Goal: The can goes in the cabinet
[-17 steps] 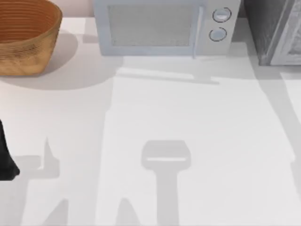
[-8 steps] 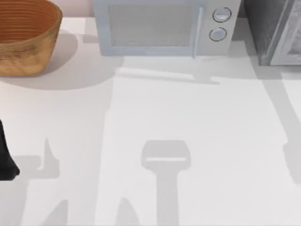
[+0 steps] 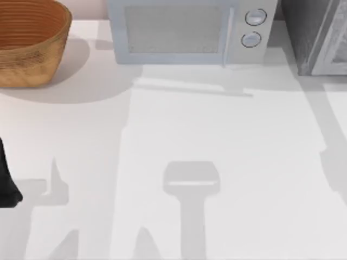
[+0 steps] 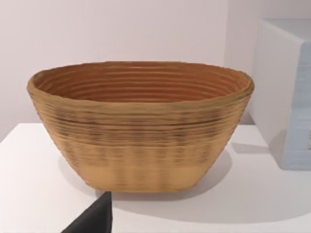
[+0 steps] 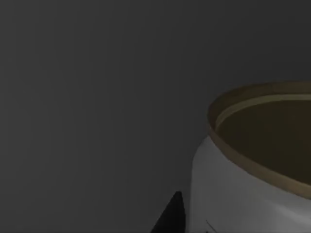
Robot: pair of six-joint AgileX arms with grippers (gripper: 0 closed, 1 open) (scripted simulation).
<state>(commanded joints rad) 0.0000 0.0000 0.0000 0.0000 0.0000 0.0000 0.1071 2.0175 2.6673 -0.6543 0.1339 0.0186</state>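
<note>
The can point(image 5: 243, 194) looms close in the right wrist view, white-bodied with a dull gold rim, against a dark grey surface. My right gripper point(image 5: 204, 223) is shut on it, and one black fingertip point(image 5: 170, 216) rests against its side. The cabinet point(image 3: 303, 30) stands at the table's back right corner, grey with a speckled dark side and a pale framed door. My left gripper point(image 3: 6, 187) is parked at the table's left edge, facing the basket.
A woven brown basket point(image 3: 30, 40) sits at the back left, and it also appears as a basket point(image 4: 141, 126) in the left wrist view. A pale blue-grey microwave point(image 3: 184, 30) with two round knobs stands at the back middle.
The arm shadow at the table's right edge has slid toward the back and a little left. The left arm, basket and microwave have not moved.
</note>
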